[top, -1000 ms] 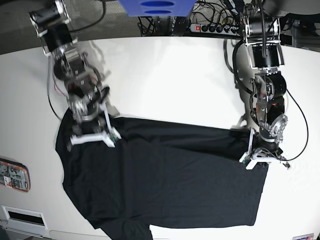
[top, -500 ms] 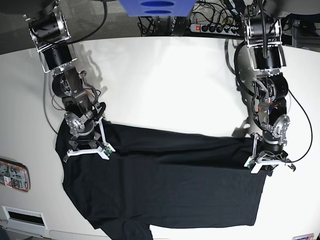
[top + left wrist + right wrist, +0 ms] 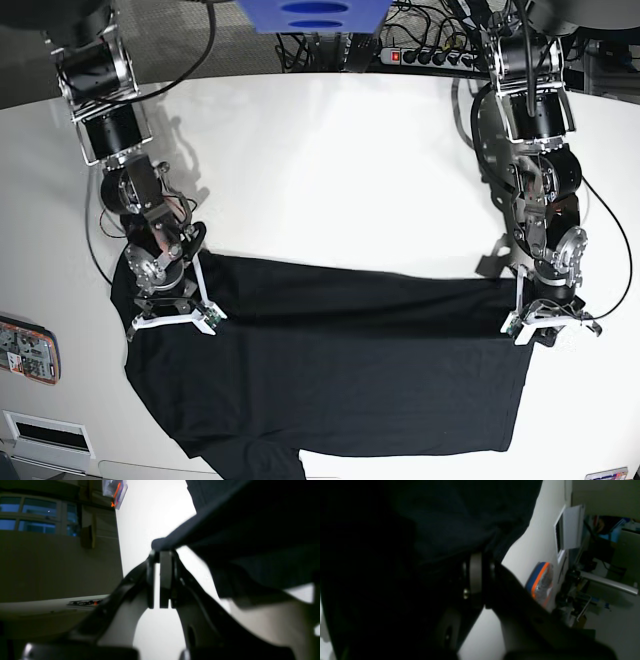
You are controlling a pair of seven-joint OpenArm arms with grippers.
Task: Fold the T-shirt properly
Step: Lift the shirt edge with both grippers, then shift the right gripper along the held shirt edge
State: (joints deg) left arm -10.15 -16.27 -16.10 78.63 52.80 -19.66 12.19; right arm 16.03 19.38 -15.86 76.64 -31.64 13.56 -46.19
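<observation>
The black T-shirt point(image 3: 330, 370) lies spread on the white table point(image 3: 330, 160), its far edge lifted and doubled over toward the front. My left gripper point(image 3: 540, 326), on the right of the base view, is shut on the shirt's far right corner. In the left wrist view the gripper point(image 3: 160, 555) pinches a fold of the black T-shirt point(image 3: 250, 525). My right gripper point(image 3: 170, 316), on the left of the base view, is shut on the far left edge. In the right wrist view the gripper point(image 3: 480, 557) is hard to see against the T-shirt point(image 3: 450, 517).
An orange and blue packet point(image 3: 28, 350) and a white box point(image 3: 45, 432) sit at the table's front left edge. A power strip point(image 3: 430, 55) with cables and a blue object point(image 3: 312, 14) lie beyond the far edge. The packet shows in the right wrist view point(image 3: 540, 580).
Both grippers have moved toward the table's front edge, dragging the shirt's far edge with them. The folded band of cloth has shifted forward.
</observation>
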